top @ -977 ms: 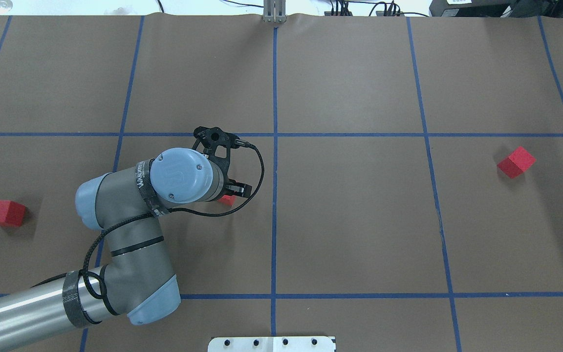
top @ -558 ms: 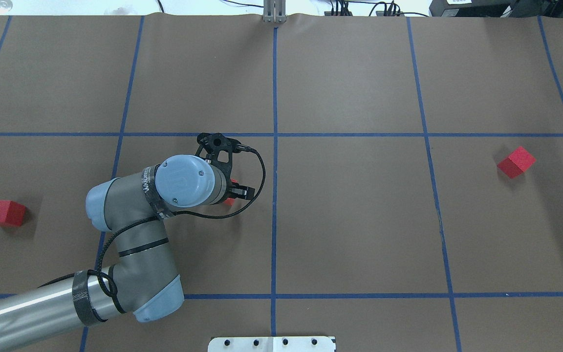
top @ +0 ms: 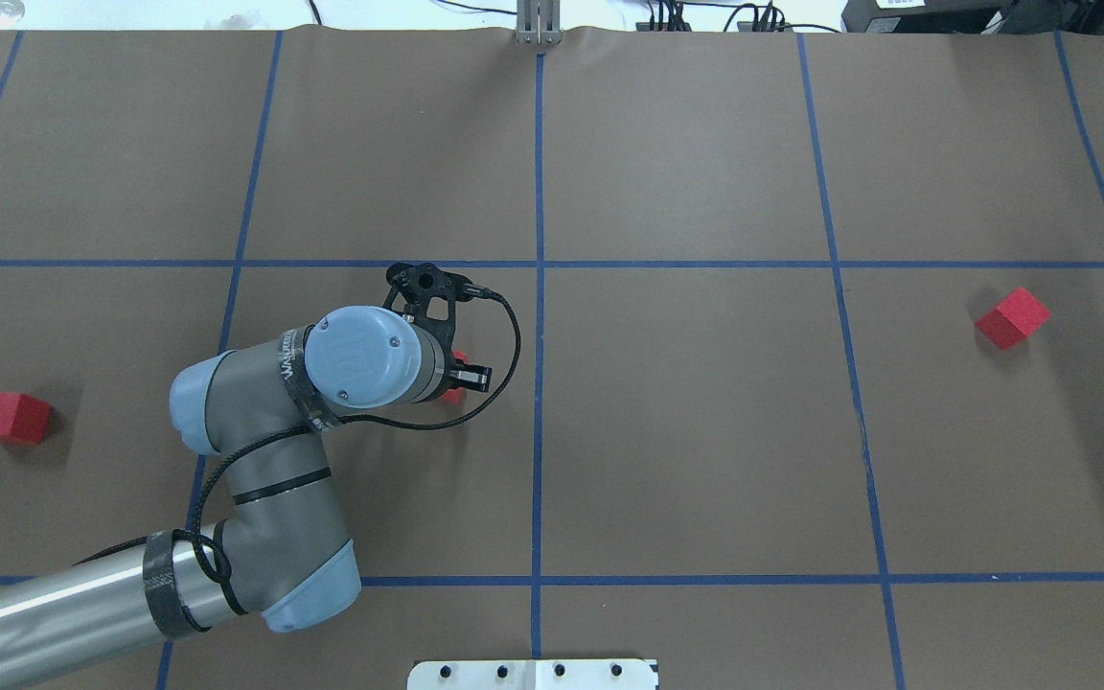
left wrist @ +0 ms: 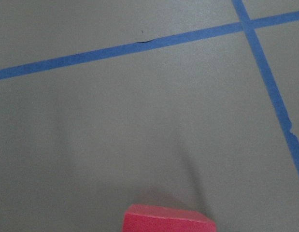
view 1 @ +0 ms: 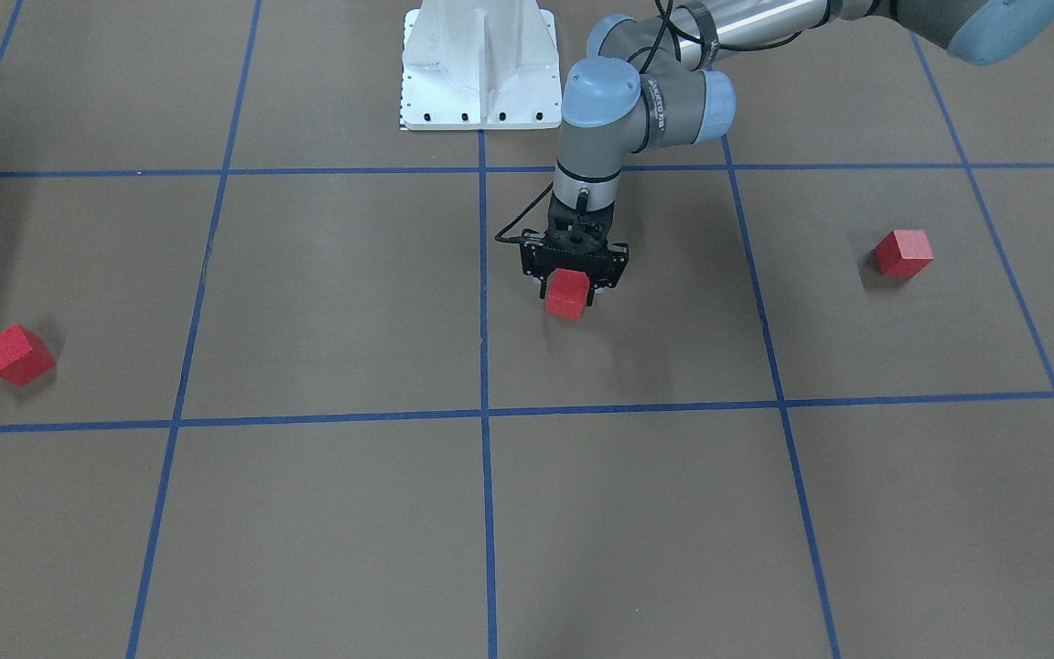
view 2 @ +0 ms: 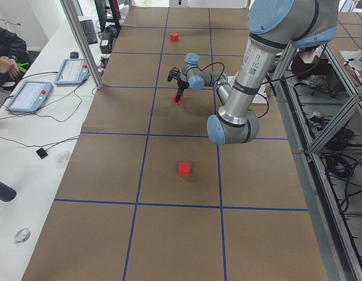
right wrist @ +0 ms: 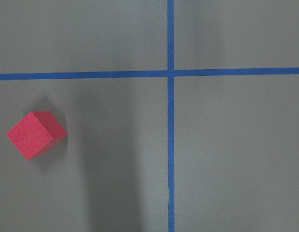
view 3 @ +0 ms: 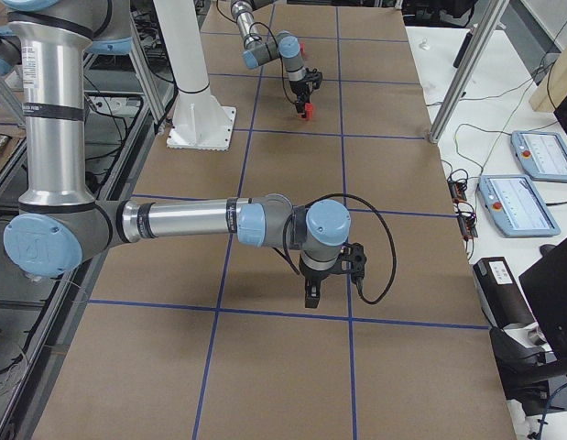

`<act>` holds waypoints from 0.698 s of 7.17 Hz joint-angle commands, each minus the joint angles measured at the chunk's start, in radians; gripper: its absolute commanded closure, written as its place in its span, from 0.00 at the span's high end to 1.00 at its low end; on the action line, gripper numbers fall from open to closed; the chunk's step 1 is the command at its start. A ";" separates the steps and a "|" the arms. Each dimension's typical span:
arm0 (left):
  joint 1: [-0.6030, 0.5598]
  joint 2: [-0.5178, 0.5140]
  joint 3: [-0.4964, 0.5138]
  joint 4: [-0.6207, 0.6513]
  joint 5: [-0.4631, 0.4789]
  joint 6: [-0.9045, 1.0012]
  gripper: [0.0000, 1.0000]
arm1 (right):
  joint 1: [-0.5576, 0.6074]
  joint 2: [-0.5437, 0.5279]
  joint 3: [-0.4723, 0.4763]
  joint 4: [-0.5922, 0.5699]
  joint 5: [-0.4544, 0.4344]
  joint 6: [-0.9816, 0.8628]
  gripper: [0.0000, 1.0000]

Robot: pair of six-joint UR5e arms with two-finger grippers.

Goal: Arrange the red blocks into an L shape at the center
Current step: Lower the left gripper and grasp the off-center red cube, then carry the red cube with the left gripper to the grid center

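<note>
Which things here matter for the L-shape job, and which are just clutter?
Job:
- red block between the left gripper's fingers
- left gripper
- red block on robot's left
- red block on robot's right
- centre floor by the middle tape line

Lying about:
- white base
- pendants on the side bench

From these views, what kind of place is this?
Probably a robotics lab test cell: a blue tape grid on a brown-covered table, a UR arm near a white metal base, and teach pendants on the side bench.
</note>
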 commanded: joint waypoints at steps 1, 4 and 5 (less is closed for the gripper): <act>0.000 -0.012 -0.033 0.029 -0.005 -0.026 0.00 | 0.000 0.000 0.000 0.000 -0.002 0.000 0.99; -0.005 -0.180 0.006 0.228 -0.002 -0.074 0.00 | 0.000 0.000 0.000 0.000 0.000 0.000 0.99; -0.005 -0.244 0.082 0.225 0.001 -0.077 0.00 | 0.000 0.000 0.000 0.000 0.000 0.000 0.99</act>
